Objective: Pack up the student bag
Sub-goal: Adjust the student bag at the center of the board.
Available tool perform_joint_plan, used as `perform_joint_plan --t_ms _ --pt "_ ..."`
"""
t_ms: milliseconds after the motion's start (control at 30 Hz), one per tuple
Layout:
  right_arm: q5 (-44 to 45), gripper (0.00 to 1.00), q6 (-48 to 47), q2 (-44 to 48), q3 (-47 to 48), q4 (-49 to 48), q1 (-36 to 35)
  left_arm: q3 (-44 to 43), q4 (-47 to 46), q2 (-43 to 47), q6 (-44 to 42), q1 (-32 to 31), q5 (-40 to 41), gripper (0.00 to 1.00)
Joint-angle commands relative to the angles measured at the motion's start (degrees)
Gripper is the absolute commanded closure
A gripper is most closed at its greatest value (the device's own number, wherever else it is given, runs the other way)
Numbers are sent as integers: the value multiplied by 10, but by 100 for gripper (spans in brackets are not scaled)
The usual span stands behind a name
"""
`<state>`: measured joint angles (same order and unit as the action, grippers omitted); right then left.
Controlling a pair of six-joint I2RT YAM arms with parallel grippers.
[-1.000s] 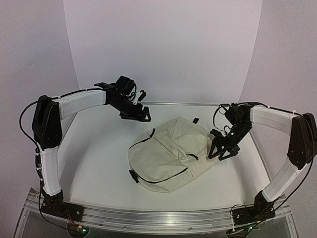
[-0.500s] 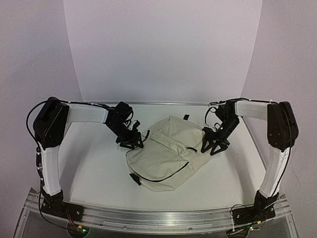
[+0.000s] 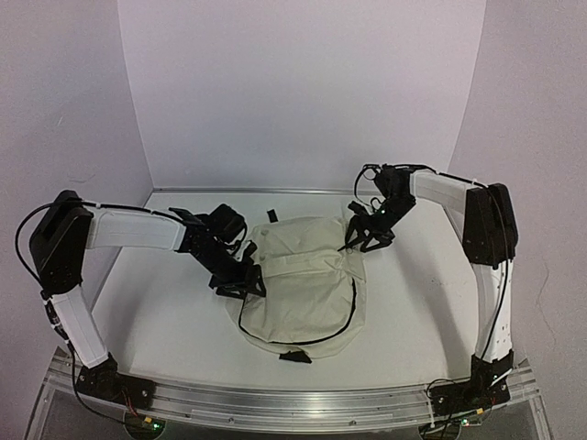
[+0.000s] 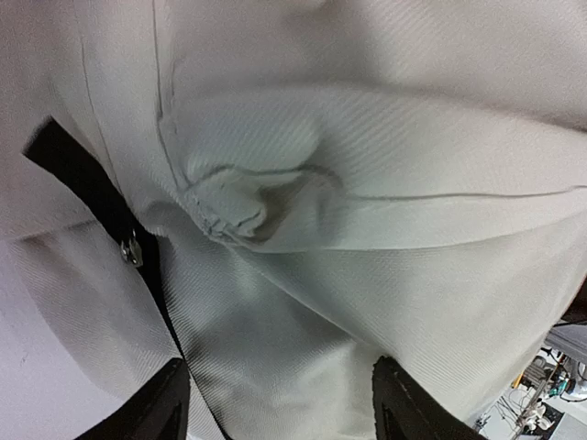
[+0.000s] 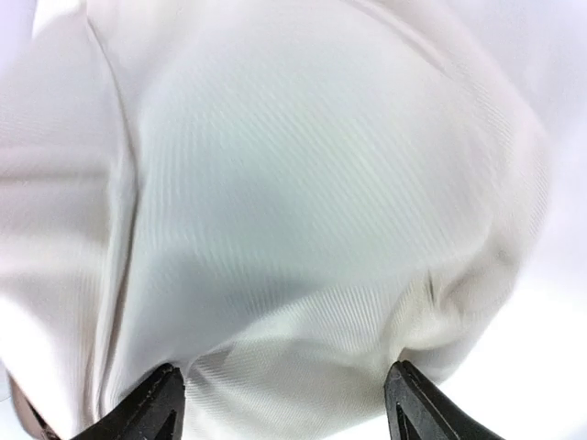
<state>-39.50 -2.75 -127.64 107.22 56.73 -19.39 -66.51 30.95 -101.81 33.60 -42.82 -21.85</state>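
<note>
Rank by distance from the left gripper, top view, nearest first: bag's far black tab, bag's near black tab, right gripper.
1. far black tab, at the back edge of the student bag.
2. near black tab, at its front edge.
3. right gripper, across the bag, far right.

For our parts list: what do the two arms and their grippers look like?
White-covered links, black joints and loose black cables on the left arm and right arm; the left gripper and right gripper are black, with two pointed fingers.
</note>
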Motion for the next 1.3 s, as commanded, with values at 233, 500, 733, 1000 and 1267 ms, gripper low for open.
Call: perform_joint_plan --t_ms 233,500,733,1000,1267 --pt "-32 14 -18 207 -161 5 19 9 -54 99 105 69 42 21" --pt "-41 19 5 234 -258 -23 -8 53 -81 49 150 77 43 21" --pt "-19 27 19 201 -303 -65 -33 60 -98 2 164 77 29 25" --pt "-12 37 63 121 -310 -114 -36 -35 -100 -78 123 85 -7 35" --pt "-2 34 70 98 -265 -136 -40 -101 -78 -97 106 113 -23 35"
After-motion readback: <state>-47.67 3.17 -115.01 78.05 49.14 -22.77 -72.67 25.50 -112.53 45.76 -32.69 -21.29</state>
